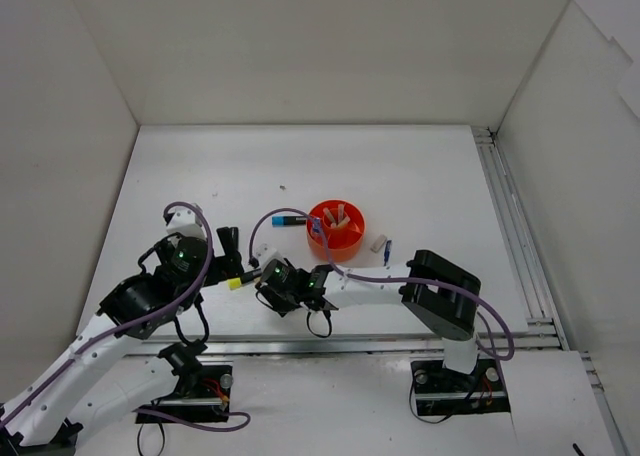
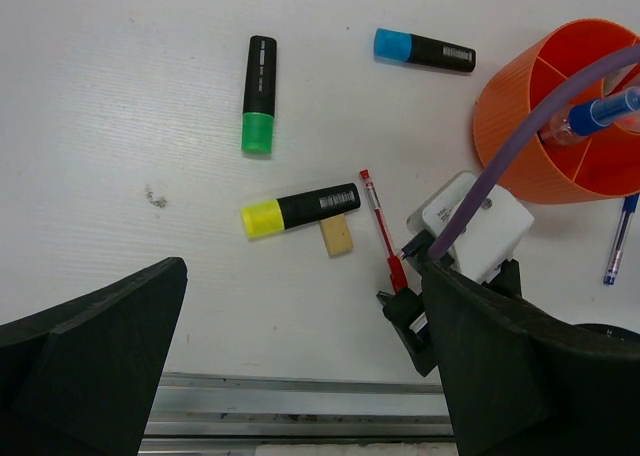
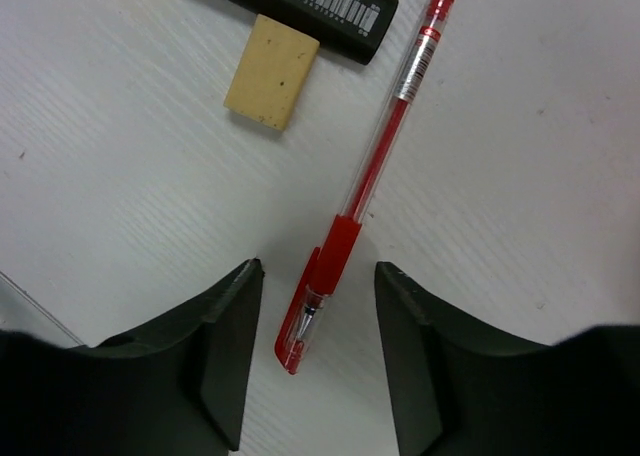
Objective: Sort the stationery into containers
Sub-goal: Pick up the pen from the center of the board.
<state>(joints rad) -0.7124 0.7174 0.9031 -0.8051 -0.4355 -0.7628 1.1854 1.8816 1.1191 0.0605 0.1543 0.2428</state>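
- Top: right end effector (image 1: 283, 286) sits near the orange tub (image 1: 345, 244); left end effector (image 1: 228, 242) hangs released.
- Left wrist: red pen (image 2: 380, 216) lies on the tabletop (image 2: 120, 96), tip toward the right one.
- Right wrist: parted fingers (image 3: 220, 356) straddle its grip crosswise, not touching.

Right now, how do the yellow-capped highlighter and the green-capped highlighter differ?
In the left wrist view the green-capped highlighter lies top to bottom, cap downward; the yellow-capped highlighter lies nearly crosswise, cap left. A tan eraser rests against the yellow-capped highlighter; the green-capped highlighter lies alone. Both have black barrels with barcode labels.
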